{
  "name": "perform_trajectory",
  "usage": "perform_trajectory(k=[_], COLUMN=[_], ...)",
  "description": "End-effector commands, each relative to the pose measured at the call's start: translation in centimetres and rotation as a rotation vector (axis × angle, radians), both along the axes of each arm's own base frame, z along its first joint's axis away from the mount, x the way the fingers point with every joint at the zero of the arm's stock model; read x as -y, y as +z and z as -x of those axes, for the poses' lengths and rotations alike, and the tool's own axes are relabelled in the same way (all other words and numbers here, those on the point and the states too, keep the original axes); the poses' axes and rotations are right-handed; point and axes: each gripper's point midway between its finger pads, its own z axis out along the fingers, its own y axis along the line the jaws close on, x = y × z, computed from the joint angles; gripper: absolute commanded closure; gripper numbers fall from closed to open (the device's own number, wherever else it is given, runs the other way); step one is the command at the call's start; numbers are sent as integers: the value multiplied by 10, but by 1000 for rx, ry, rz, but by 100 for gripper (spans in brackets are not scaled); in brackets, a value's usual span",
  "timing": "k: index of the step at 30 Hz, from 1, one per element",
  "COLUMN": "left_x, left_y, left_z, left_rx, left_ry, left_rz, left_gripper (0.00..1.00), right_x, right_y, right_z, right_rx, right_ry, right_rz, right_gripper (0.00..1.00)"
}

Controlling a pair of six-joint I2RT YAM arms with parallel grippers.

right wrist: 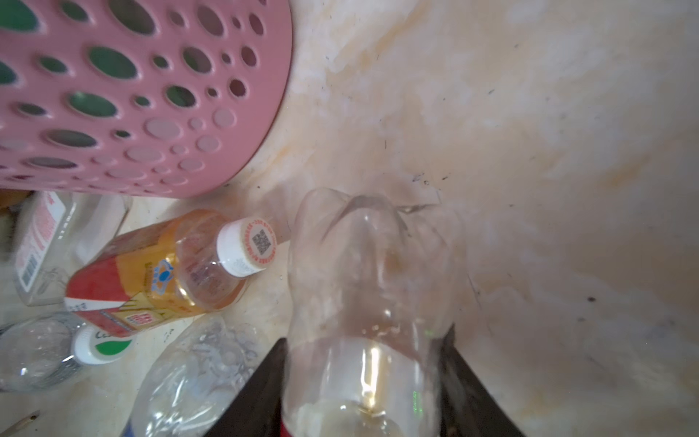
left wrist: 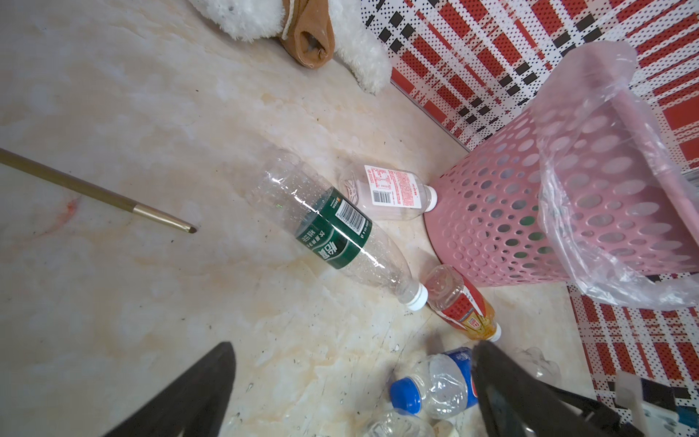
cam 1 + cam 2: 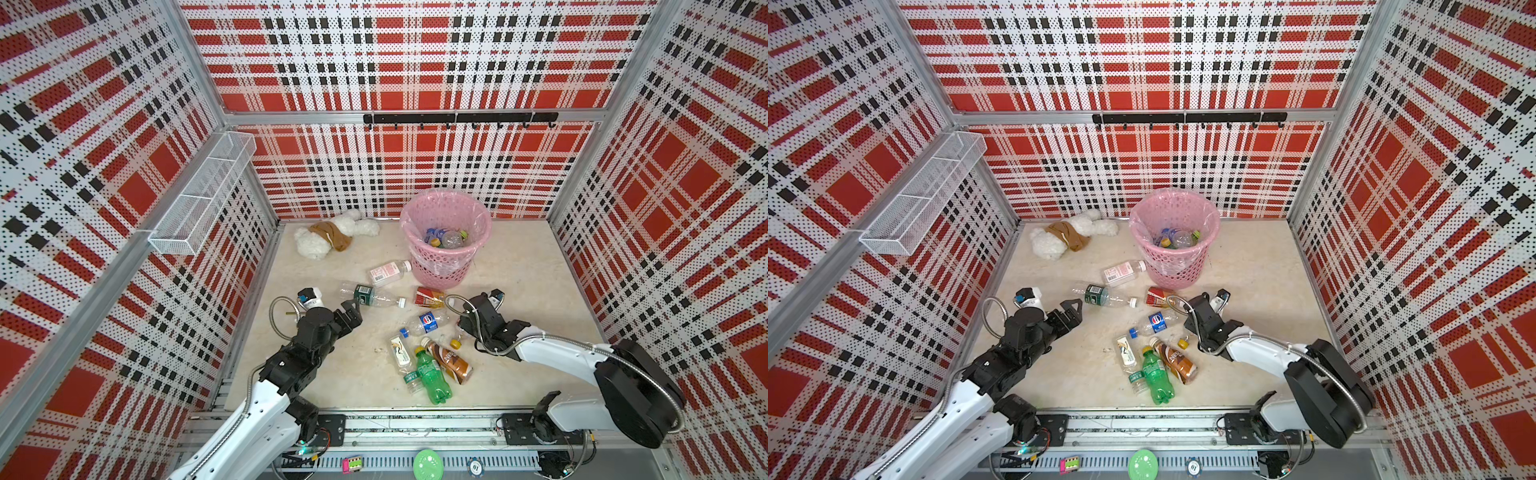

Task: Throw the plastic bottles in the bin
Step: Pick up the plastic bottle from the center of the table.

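Nine plastic bottles are outside the bin, on the pale marbled table. Nearest, four lie heaped together:
- a green bottle
- a brown Nescafé bottle
- a flattened white-labelled bottle
- a small green-labelled bottle, touching the green one

Just beyond lies a blue-capped Pepsi bottle.

The right arm comes in from the near right, elbow bent and wrist low. The right gripper is clamped on a clear bottle, with a finger against each side.

The left arm stretches forward from the near left. The left gripper is spread wide and empty, just short of a dark-green-labelled bottle.

Farther on lie an orange tea bottle and a pink-labelled bottle, its cap just beside the single pink bin. The bin stands upright near the back wall. The bottles inside it are too jumbled to count.

One plush toy lies far left.
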Motion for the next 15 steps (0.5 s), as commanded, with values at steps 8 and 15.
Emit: perform_trajectory(k=[8,15], left_x=[8,9], left_y=[-4,-11], left_z=[-12,-13], left_rx=[0,-18], left_ry=[-12,-12], left_rz=[31,43], left_gripper=[1,1], right_x=[105,124], right_y=[93,209], right_z=[12,9], right_rx=[239,468], right_ry=[-182,-158], right_rz=[112,279], right_gripper=[47,47])
